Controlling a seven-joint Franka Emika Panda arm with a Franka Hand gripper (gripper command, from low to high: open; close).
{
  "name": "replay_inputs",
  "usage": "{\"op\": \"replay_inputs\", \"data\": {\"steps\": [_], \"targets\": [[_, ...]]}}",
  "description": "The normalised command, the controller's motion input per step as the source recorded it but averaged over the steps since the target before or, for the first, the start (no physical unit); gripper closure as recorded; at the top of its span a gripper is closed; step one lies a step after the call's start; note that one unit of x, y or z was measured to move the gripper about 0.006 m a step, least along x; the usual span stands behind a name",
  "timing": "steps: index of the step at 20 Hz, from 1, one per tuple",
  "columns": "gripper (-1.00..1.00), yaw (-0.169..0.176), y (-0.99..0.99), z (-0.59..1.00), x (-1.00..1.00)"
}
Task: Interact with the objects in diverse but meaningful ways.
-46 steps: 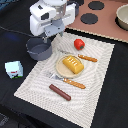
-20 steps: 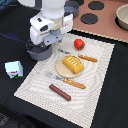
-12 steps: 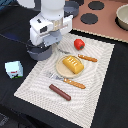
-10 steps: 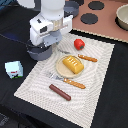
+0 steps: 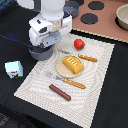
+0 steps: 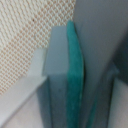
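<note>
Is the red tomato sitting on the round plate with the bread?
No, the red tomato lies on the placemat beyond the plate, which holds only the yellow bread.

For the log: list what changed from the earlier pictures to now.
The gripper came down over the grey pot and now sits at it; its fingers are closing on the rim. Bread, tomato, sausage, milk carton, fork and knife stayed put.
</note>
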Motion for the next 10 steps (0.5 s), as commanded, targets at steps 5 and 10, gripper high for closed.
{"op": "replay_inputs", "data": {"steps": [5,10], "targets": [[1.00,-0.073,-0.37,0.64,-0.21],[1.00,-0.115,-0.38,1.00,-0.12]]}}
